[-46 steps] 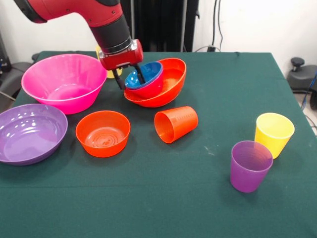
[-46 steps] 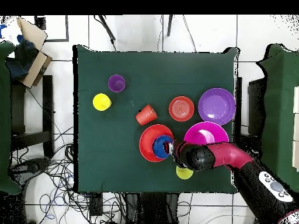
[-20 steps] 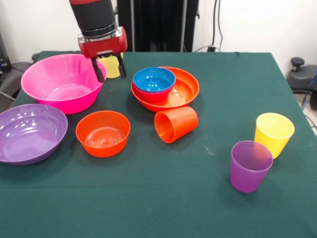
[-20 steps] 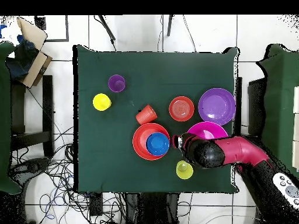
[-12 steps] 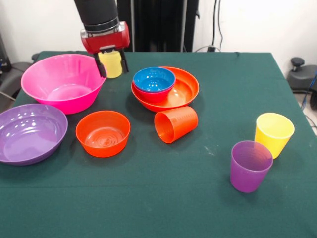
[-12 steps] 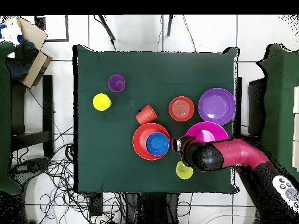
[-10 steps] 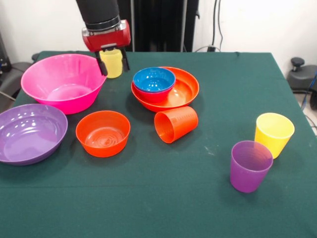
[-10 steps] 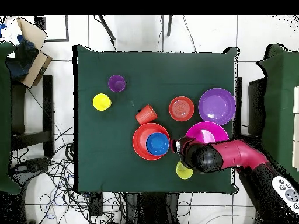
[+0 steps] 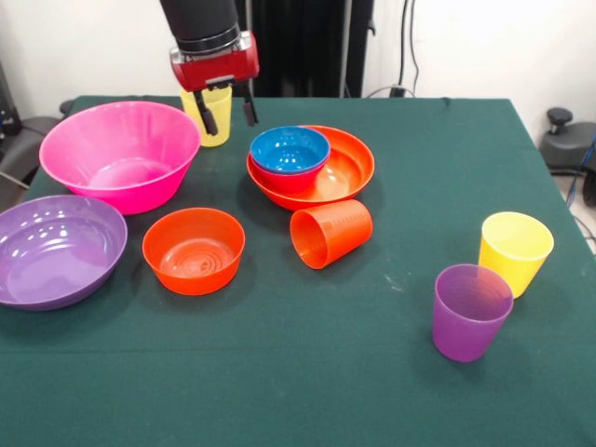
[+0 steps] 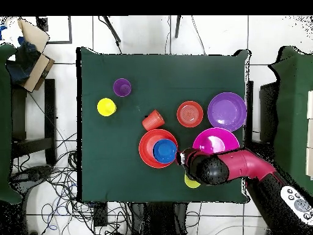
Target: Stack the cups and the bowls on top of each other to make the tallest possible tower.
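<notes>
My gripper point(image 9: 229, 112) is open and empty, hanging above the table's far side between the big pink bowl point(image 9: 119, 149) and the wide orange bowl point(image 9: 349, 166). One yellow cup point(image 9: 216, 126) stands upright right behind its left finger. The blue bowl point(image 9: 290, 149) sits in the small red bowl point(image 9: 284, 179), both inside the wide orange bowl. The small orange bowl point(image 9: 194, 250), the shallow purple bowl point(image 9: 56, 247), an orange cup point(image 9: 331, 233) on its side, a second yellow cup point(image 9: 515, 251) and a purple cup point(image 9: 471, 312) stand apart. In the overhead view the arm covers most of the far yellow cup point(image 10: 189, 182).
The green cloth table point(image 9: 307, 391) ends at its far edge just behind the gripper. In the overhead view the gripper point(image 10: 181, 159) lies between the blue bowl point(image 10: 164, 150) and the pink bowl point(image 10: 214, 141). Cables and chairs surround the table.
The gripper let go of the blue bowl's stack, and the wide orange bowl settled flat. It rose toward the pink bowl, then moved right in the front view, in front of the yellow cup.
</notes>
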Motion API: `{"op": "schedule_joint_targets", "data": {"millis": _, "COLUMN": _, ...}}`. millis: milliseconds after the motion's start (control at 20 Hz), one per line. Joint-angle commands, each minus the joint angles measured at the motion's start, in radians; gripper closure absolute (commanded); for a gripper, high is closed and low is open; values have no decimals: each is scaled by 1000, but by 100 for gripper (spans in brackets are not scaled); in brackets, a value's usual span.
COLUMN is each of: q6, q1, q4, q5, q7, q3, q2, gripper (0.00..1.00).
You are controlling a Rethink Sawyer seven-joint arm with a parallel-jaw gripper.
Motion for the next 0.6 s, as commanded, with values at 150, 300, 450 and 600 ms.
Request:
{"op": "schedule_joint_targets", "data": {"millis": 150, "q6": 32, "q1": 45, "q4": 29, "q5": -14, "q7": -120, "q3": 20, "q2": 9, "gripper": 0}}
{"op": "schedule_joint_targets", "data": {"millis": 300, "q6": 36, "q1": 44, "q4": 25, "q5": -10, "q7": -123, "q3": 22, "q2": 14, "gripper": 0}}
{"op": "schedule_joint_targets", "data": {"millis": 450, "q6": 26, "q1": 46, "q4": 30, "q5": -14, "q7": -115, "q3": 18, "q2": 19, "gripper": 0}}
{"op": "schedule_joint_targets", "data": {"millis": 600, "q6": 17, "q1": 51, "q4": 32, "q5": -20, "q7": -107, "q3": 14, "q2": 28, "gripper": 0}}
